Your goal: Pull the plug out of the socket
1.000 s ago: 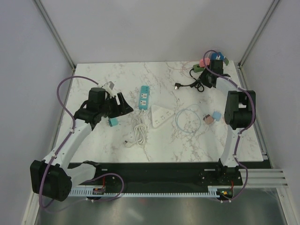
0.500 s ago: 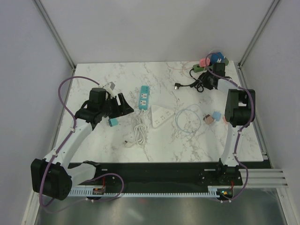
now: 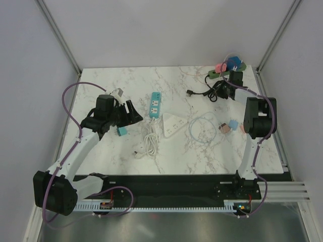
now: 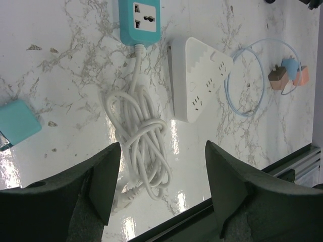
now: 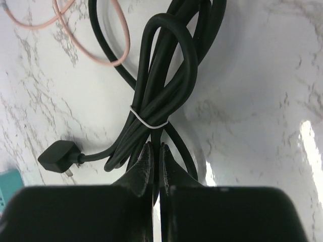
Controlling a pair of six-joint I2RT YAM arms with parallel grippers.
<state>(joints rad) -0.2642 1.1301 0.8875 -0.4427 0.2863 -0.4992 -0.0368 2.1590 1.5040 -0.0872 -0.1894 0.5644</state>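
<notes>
The task's thing sits at the far right corner of the tabletop: a green power strip [image 3: 228,71] with a pink plug [image 3: 220,67] and a blue plug [image 3: 233,61] seated in it. Its long axis runs roughly along the far edge, tilted a little, and both plugs stand up from its top face. Which of the two is meant cannot be told.

The right gripper [image 3: 222,91] is by far the nearer. It hangs just on the near side of that strip, over the strip's bundled black cord [image 5: 161,75]. In the right wrist view its jaws are clenched to a thin slit at the bundle's lower end, with other strands splitting to either side. A strand of the cord is held between the fingers [image 5: 144,164]. The cord's own black plug [image 5: 58,157] lies loose on the marble.

So the plugs lie beyond the jaws, toward the far right corner. My reading is that this arm will next drag the strip by its cord toward the middle of the table.

The left gripper [image 4: 161,186] hovers released, jaws wide, over a coiled white cord [image 4: 141,136] near the middle left, well apart from the green strip.
</notes>
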